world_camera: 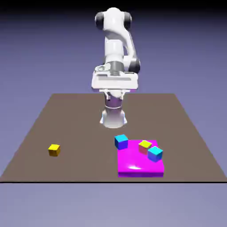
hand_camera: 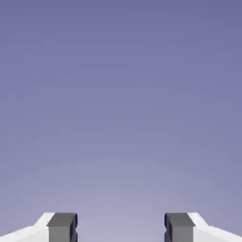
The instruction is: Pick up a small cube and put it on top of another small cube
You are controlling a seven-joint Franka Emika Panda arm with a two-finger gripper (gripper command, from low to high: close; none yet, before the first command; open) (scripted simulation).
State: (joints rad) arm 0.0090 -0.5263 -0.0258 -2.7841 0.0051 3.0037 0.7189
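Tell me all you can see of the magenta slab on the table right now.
The magenta slab is a flat, glossy, square-looking block lying level on the brown table, near its front edge, toward the exterior view's right. Two small cubes rest on its far part: a yellow-and-pink cube and a cyan cube. A blue cube stands at its far-left corner, contact unclear.

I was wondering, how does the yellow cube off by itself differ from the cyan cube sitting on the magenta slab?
The yellow cube rests directly on the brown table, whereas the cyan cube sits raised on the magenta slab. The yellow cube stands alone toward the exterior view's left; the cyan cube is at the right, close beside another small cube. They differ in colour. Both look similarly small, and the gripper holds neither.
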